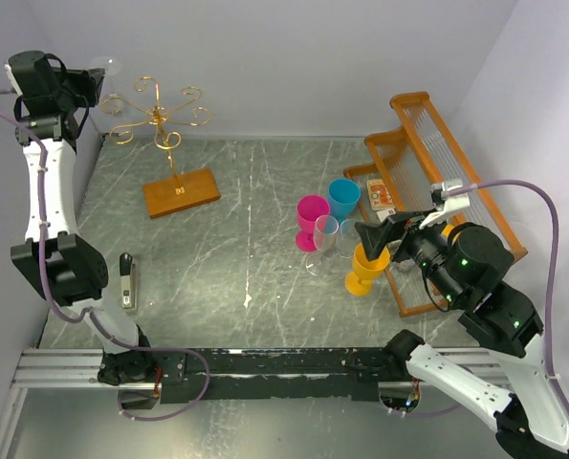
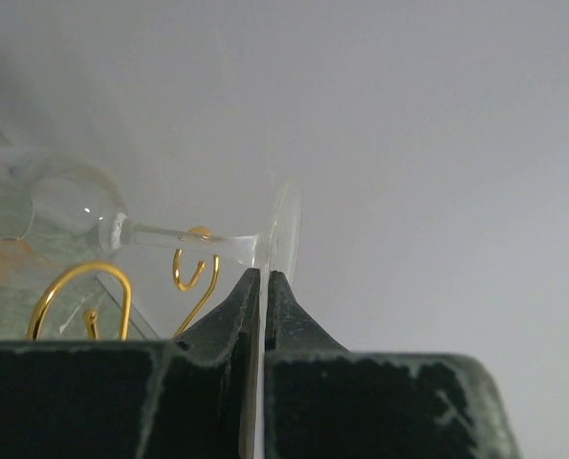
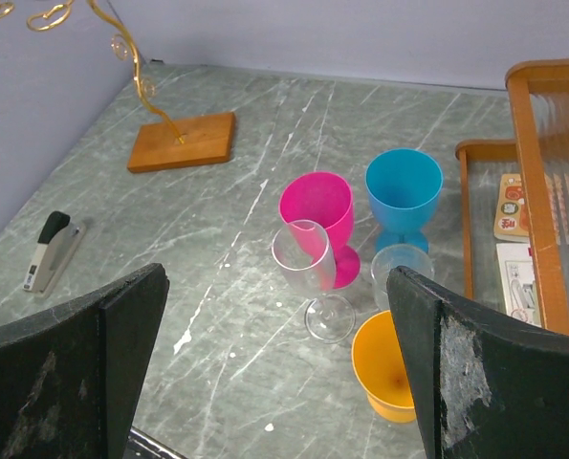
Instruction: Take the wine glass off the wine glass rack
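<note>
Left claw [image 2: 263, 277]: pinching 1 wine glass [image 2: 181, 239] | coloured goblets [image 1: 312, 216]: 3

Left tool [image 1: 91, 84] raised beside wine glass rack [image 1: 160, 115], wine glass [image 1: 105, 65] at its tip, 3 coloured cups [image 1: 312, 220] mid-table

Pink goblet [image 1: 312, 216], stapler [image 1: 126, 281], slatted rack [image 1: 447, 158].

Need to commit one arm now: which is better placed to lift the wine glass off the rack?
Left. The left claw is shut on the wine glass foot, beside the wine glass rack. The right claw hangs open by the yellow cup, far away.
</note>
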You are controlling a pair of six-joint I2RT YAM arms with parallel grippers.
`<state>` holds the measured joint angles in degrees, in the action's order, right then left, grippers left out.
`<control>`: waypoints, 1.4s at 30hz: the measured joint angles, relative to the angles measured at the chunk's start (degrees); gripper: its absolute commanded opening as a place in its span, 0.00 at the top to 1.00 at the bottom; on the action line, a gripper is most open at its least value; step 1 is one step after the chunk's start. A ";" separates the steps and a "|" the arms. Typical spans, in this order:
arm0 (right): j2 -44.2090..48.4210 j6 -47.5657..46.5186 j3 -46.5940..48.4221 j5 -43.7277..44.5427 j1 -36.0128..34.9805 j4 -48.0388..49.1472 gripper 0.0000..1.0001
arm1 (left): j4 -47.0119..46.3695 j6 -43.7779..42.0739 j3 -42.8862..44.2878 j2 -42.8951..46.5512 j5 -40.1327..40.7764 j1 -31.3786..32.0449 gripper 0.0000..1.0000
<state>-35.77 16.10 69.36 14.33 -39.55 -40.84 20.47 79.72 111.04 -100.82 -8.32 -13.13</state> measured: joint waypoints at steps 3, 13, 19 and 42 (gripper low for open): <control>0.00 0.46 0.22 -0.02 0.00 -0.15 0.00 | 0.07 -0.85 3.65 -2.29 -0.81 -1.11 0.93; -0.15 1.86 0.39 -1.44 0.00 -0.09 0.00 | 1.73 -4.26 11.43 -2.01 -1.92 -2.89 0.93; -1.66 3.02 0.39 -3.61 0.00 0.79 0.00 | -0.11 -4.63 7.87 5.90 -4.17 -3.06 0.93; -12.02 18.91 -9.90 -23.69 0.00 24.30 0.02 | -24.02 9.81 -28.76 40.89 -31.28 5.92 0.93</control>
<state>-47.79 35.00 59.46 -9.37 -39.55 -16.53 -3.55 89.54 82.28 -59.92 -39.59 -7.20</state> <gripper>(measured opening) 0.986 0.108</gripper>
